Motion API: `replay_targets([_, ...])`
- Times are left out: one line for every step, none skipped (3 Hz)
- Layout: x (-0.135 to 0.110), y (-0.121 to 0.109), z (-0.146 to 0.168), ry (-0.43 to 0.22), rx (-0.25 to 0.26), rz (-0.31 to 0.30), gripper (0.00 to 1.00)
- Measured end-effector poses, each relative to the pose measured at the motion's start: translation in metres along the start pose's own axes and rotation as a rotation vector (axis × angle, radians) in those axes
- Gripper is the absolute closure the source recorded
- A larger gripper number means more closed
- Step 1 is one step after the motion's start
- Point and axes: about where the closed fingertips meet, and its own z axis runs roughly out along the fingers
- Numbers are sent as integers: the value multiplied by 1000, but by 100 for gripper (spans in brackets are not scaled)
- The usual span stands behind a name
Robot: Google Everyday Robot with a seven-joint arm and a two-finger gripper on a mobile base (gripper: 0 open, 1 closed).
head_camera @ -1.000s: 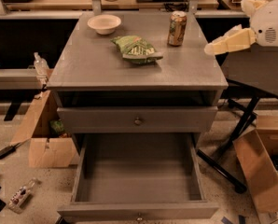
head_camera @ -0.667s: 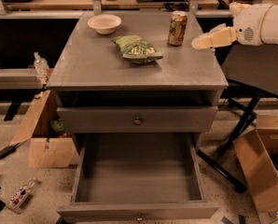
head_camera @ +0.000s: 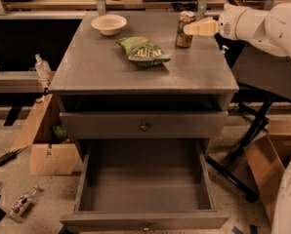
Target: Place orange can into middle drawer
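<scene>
Orange can (head_camera: pixel 184 36) is observed upright at the desk's (head_camera: pixel 101 69) rear right, not yet lifted. The hand (head_camera: pixel 192 28) is held level beside it, presumably for a side grasp; its state cannot be told. The middle drawer (head_camera: pixel 145 194) is found open, ready for receipt.

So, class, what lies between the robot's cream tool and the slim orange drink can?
Nothing shows between them in the camera view: the tool sits right beside the can, near its top.
</scene>
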Motion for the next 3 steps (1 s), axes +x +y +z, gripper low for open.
replay_targets([13, -20, 37, -21, 39, 51, 0])
replay_targets([22, -22, 67, -38, 39, 100, 0])
replay_targets([30, -16, 91, -50, 29, 139, 0])
